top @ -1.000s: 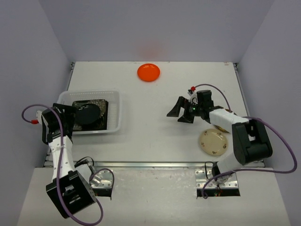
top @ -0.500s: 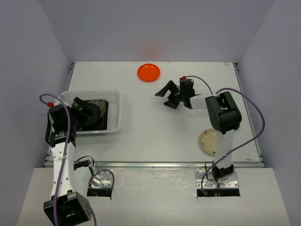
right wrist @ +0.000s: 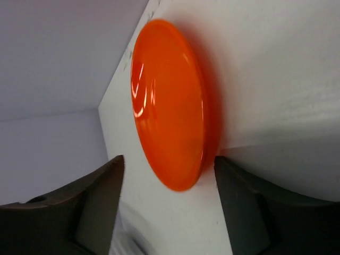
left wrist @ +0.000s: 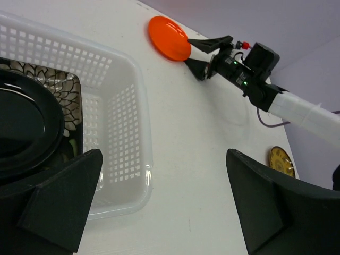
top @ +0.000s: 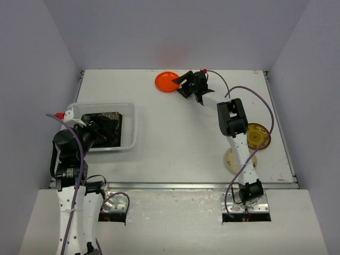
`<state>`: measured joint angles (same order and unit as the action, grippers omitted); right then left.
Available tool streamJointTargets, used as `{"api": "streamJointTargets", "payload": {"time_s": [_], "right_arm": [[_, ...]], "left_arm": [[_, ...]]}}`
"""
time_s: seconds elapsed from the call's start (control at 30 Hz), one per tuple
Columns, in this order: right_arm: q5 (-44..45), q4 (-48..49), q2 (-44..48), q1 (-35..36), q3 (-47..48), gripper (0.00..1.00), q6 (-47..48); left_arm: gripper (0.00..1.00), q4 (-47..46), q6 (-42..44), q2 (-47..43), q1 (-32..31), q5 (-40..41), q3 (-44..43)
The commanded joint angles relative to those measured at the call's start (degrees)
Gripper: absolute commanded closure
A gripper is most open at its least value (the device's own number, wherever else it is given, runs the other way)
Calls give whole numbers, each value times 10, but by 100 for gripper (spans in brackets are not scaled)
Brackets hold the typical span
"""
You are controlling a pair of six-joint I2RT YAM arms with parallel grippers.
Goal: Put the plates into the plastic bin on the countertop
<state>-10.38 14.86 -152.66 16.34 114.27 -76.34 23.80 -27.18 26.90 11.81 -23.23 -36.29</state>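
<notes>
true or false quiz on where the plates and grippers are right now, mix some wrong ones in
1. The orange plate is in the bin. False: it lies on the countertop near the far edge.
2. The right gripper has its fingers on either side of the orange plate's rim. True.
3. The left gripper holds a black plate. False: it is open over the bin with nothing between its fingers.
4. A black plate lies in the bin. True.
5. The yellow plate is stacked on the orange one. False: it sits beside a cream plate on the right side of the countertop.
</notes>
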Motion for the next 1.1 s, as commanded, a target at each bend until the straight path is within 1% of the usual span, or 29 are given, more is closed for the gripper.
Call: {"api": "streamJointTargets", "payload": {"time_s": [0.0, 0.03, 0.1, 0.2, 0.27, 0.33, 0.4, 0.47, 0.57, 0.6, 0.63, 0.67, 0.7, 0.73, 0.8, 0.87, 0.93, 1.0, 1.03, 1.07], "right_arm": [[82, -188, -94, -4, 85, 54, 30], [85, -199, -103, -4, 99, 65, 33], [87, -202, -111, -4, 108, 82, 35], [96, -186, -93, -4, 91, 99, 51], [91, -167, -62, -3, 61, 100, 69], [82, -131, -13, -3, -1, 100, 102], [72, -118, 81, -2, -76, 100, 133], [70, -111, 167, 3, -156, 100, 204], [56, -160, 322, 21, -285, 100, 318], [53, -160, 330, 22, -315, 100, 321], [28, -162, 394, 31, -354, 100, 344], [9, -159, 431, 34, -419, 100, 373], [-36, -152, 492, 38, -455, 100, 389], [-68, -152, 519, 39, -507, 100, 395], [-129, -138, 567, 39, -550, 100, 402], [-214, -117, 623, 39, -600, 100, 399], [-296, -54, 659, 36, -641, 100, 370], [-358, -30, 673, 35, -653, 100, 356], [-388, -13, 682, 36, -658, 100, 341], [-403, 11, 693, 36, -667, 100, 320]], "left_arm": [[0, -17, 14, 39, -17, -33, -7], [0, -17, 15, 44, -19, -33, -8], [0, -18, 15, 47, -21, -32, -8], [0, -22, 15, 47, -23, -33, -6], [0, -28, 15, 48, -23, -36, -4], [0, -29, 16, 55, -23, -39, -4], [0, -32, 17, 68, -24, -52, -7], [0, -38, 15, 80, -24, -70, -11], [0, -59, -2, 117, -25, -108, -16], [0, -73, -12, 130, -26, -119, -13], [0, -97, -27, 143, -30, -134, -6], [0, -131, -52, 174, -43, -149, 1], [0, -141, -60, 194, -60, -151, -2], [0, -147, -63, 226, -98, -142, -17], [0, -148, -60, 240, -150, -120, -28], [0, -153, -52, 294, -203, -111, -58], [0, -153, -49, 318, -235, -115, -65], [1, -166, -51, 331, -247, -118, -62], [2, -182, -56, 335, -255, -121, -54], [10, -201, -66, 338, -261, -129, -45]]}}
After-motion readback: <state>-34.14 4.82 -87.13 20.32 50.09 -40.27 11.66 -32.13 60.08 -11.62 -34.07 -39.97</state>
